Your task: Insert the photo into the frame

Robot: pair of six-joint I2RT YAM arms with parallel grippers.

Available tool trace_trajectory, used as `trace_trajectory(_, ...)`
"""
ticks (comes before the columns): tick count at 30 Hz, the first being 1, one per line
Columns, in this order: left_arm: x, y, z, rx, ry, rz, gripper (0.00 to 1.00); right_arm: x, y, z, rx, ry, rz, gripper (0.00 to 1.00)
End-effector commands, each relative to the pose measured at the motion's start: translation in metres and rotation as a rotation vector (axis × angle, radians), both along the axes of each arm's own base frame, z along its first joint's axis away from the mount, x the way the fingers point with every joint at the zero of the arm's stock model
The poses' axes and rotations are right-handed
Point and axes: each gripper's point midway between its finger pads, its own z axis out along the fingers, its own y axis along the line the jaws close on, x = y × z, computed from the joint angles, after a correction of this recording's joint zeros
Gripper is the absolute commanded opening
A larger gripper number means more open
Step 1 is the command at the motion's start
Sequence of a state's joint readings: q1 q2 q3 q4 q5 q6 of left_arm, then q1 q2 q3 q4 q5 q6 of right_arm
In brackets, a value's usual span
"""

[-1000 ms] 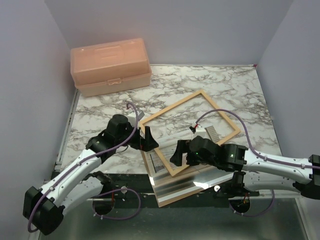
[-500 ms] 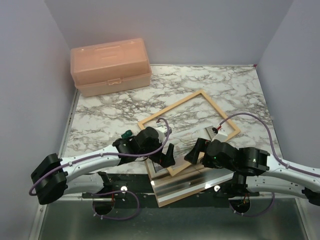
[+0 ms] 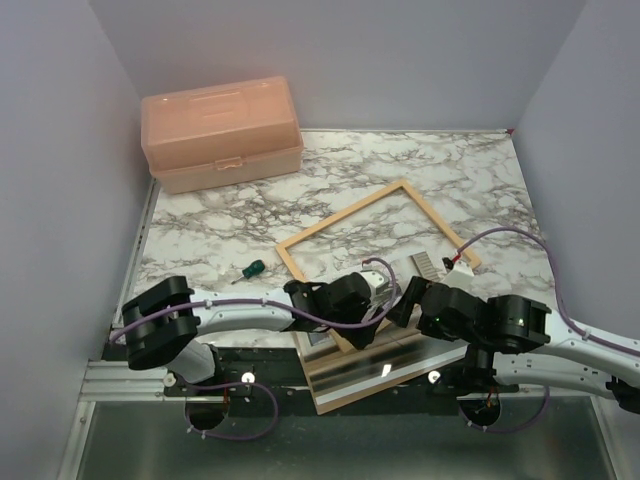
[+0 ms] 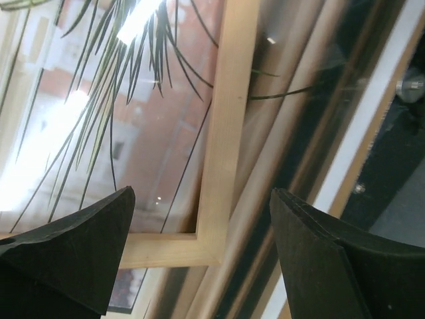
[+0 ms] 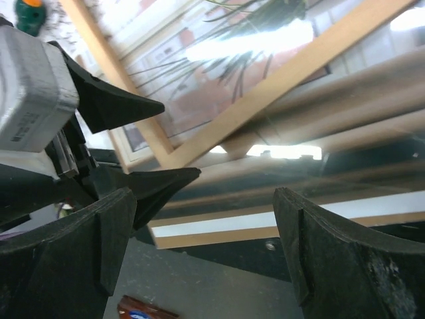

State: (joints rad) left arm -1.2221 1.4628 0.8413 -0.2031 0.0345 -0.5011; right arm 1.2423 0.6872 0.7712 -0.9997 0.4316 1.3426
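Paper-thin, probably floppy and slick, the photo (image 4: pixel 80 133) lies just below the left end effector (image 4: pixel 199 212) and right end effector (image 5: pixel 202 206), both wide open and empty, overlapped by the frame (image 4: pixel 222 119); best pinched at a free edge.

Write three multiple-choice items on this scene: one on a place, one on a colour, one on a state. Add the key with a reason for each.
1. Where on the table does the toolbox stand?
A. at the near right corner
B. at the far left corner
C. at the middle of the near edge

2. What colour is the handle of the screwdriver?
A. green
B. red
C. yellow

3. How does the right gripper stand?
A. shut on the screwdriver
B. shut on the toolbox
C. open, holding nothing

Key: 1 B, the top view shows it at the back left. 2 A, the handle shows green against the marble. 3 C, the right wrist view shows its fingers wide apart with nothing gripped.
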Motion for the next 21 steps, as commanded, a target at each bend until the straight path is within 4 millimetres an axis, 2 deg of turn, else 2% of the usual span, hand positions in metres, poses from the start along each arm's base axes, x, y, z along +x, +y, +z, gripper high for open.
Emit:
trace_trajectory(1,-0.008,-0.003,-0.025,0.082,-0.044,0.004,0.82,0.004,-0.005,0.012,0.042,-0.014,-0.061,0.93)
trace_trajectory(5,-0.017,-0.003,-0.038,0.136,-0.068,0.006,0.73,0.001,-0.011,0.010,0.048,-0.001,-0.073,0.93)
trace_trajectory(6,-0.018,-0.003,-0.041,0.152,-0.071,0.009,0.68,0.001,-0.011,0.011,0.052,0.000,-0.074,0.92)
trace_trajectory(8,-0.019,-0.001,-0.047,0.183,-0.077,0.020,0.55,0.000,-0.013,0.011,0.058,0.001,-0.076,0.92)
trace_trajectory(11,-0.018,0.004,-0.050,0.209,-0.087,0.046,0.26,-0.001,-0.014,0.010,0.065,0.007,-0.075,0.92)
trace_trajectory(15,-0.012,0.013,-0.038,0.196,-0.117,0.092,0.01,-0.002,-0.014,0.009,0.066,0.006,-0.068,0.92)
trace_trajectory(21,-0.008,0.010,0.005,0.053,-0.143,0.091,0.00,-0.001,-0.006,0.016,0.107,-0.012,-0.049,0.92)
